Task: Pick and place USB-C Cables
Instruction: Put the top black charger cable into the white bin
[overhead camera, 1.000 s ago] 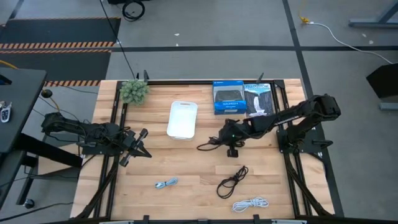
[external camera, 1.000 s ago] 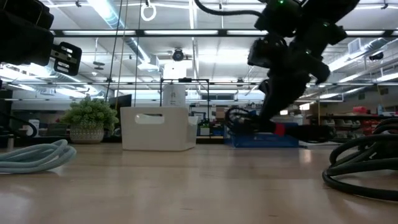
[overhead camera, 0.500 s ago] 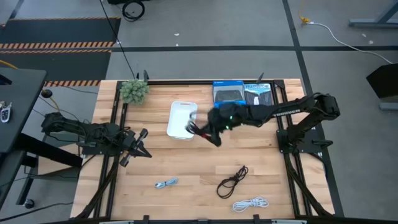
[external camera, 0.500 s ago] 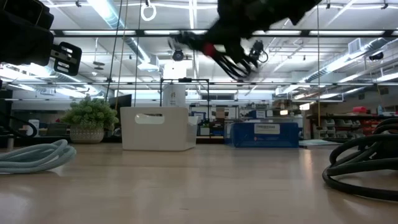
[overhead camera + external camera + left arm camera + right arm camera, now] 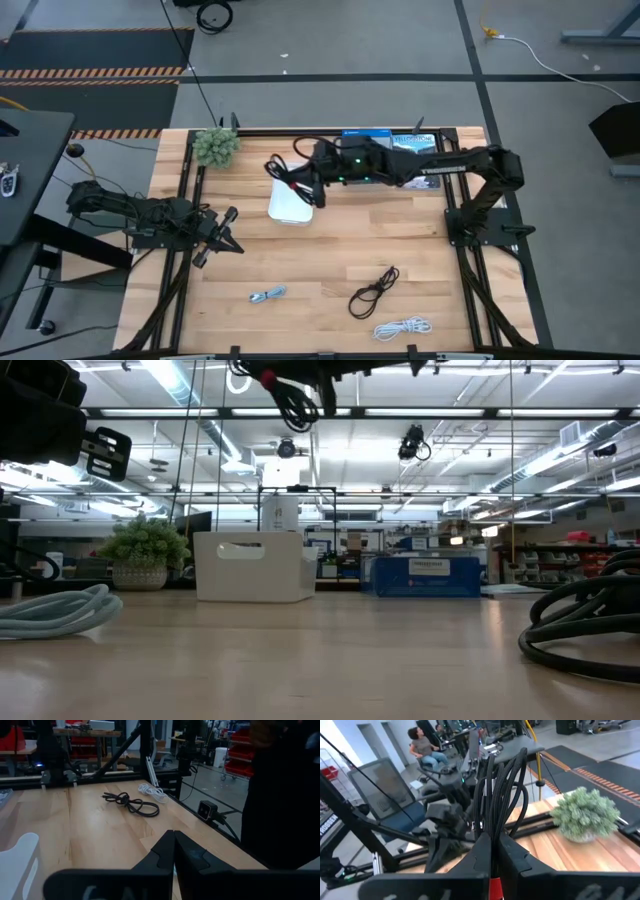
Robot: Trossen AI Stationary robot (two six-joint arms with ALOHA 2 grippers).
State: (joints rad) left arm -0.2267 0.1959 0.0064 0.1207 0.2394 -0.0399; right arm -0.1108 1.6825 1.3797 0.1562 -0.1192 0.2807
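Currently right gripper (image 5: pixel 297 184) upper centre, jaws clamped on black red-tied cable (image 5: pixel 283 176) above white bin (image 5: pixel 290 206); left gripper (image 5: pixel 222 242) idle mid-left, jaws together.

Right hand (image 5: pixel 297 183) with cable bundle (image 5: pixel 285 177) above bin (image 5: pixel 293 205), beside plant (image 5: pixel 216 146).

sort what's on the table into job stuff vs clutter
Job: black cable with a red tie in the right gripper above the white bin; black cable; white cable; pale blue cable.

Clutter: potted plant; blue box; left gripper, idle.
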